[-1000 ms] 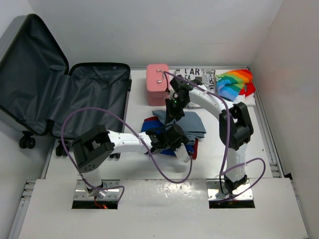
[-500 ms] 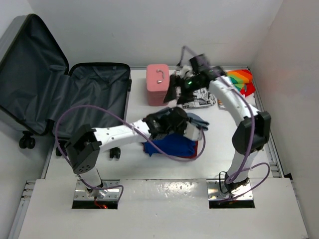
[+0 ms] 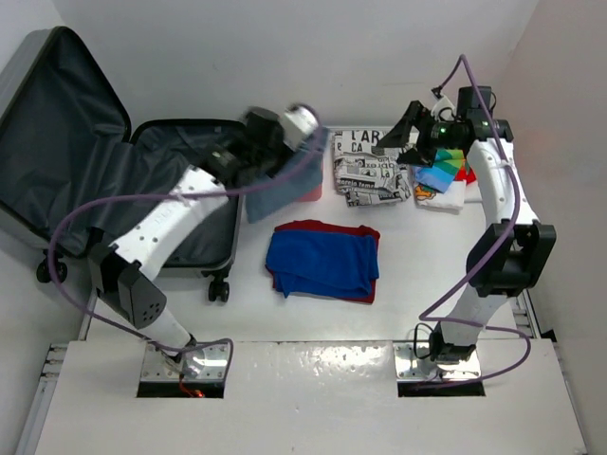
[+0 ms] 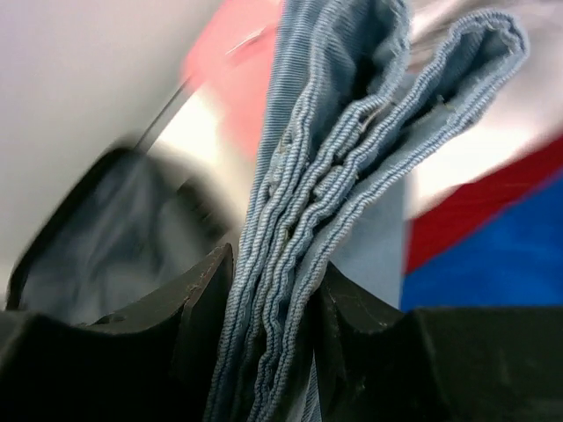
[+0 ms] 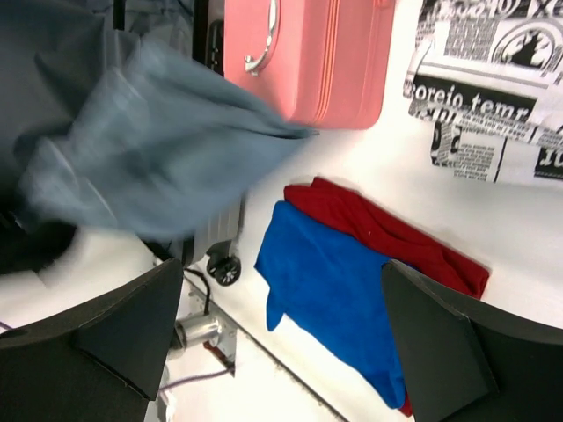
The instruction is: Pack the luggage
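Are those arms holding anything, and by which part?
The left gripper clamps a folded grey-blue ribbed cloth by its bunched folds. The right gripper is open, holding nothing.

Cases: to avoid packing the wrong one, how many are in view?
2: the open grey luggage at left; the pink box case beside it, mostly hidden overhead by gripped cloth.

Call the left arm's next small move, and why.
Probably shift a little toward the luggage, then release. The left gripper is shut on the folded blue-grey garment, which hangs at the right edge of the open case and is not yet fully over its black lining.
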